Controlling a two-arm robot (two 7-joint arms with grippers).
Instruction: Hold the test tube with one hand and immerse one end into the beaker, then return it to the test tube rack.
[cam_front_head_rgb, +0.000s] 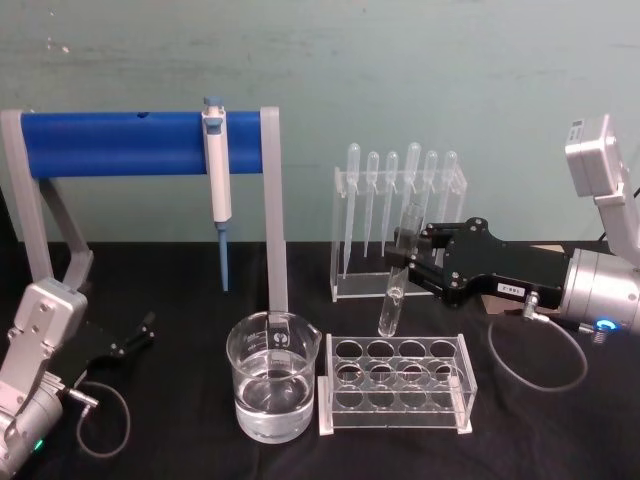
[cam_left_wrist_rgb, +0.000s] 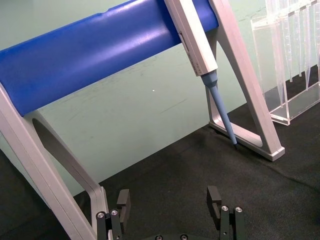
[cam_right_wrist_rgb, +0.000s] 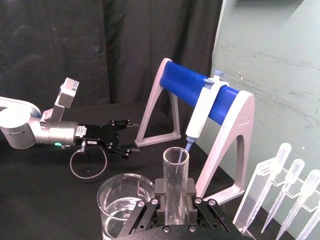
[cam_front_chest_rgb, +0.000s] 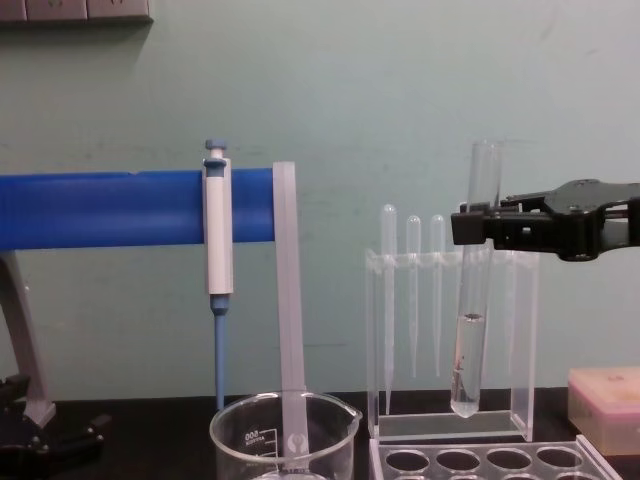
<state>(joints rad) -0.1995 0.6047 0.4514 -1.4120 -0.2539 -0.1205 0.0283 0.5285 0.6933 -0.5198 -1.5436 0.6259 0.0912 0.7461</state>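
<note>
1. The left gripper (cam_left_wrist_rgb: 169, 200) is parked low at the near left, well apart from the working gripper. Its fingers are spread wide with nothing between them (idle, no role judged here).
2. The beaker (cam_front_head_rgb: 272, 390) holds some clear liquid. It sits below the right gripper (cam_front_head_rgb: 405, 262), off to that gripper's left and nearer the robot.
3. The test tube rack (cam_front_head_rgb: 460, 345) is just beside the beaker and almost under the right gripper. Every hole that shows is free.
4. The right gripper is clamped on the test tube (cam_front_head_rgb: 390, 305) around its upper part. The tube is near upright, open rim up, round bottom hanging clear above the rack's back row. The high grip likely leaves the long lower end free to dip without wetting the fingers.
5. The pipette stand (cam_front_head_rgb: 345, 230) is just behind the gripper, and the pipettor (cam_front_head_rgb: 217, 170) hangs on the blue bar (cam_front_head_rgb: 110, 143) far to its left.
6. What each view adds:
   - The chest view shows the gap between tube bottom and rack, which the head view flattens.
   - The chest view also shows specks inside the tube, possibly droplets, hard to tell.
   - The right wrist view shows both jaws pressed on the glass and the open rim.
   - The left wrist view confirms the spread fingers.
</note>
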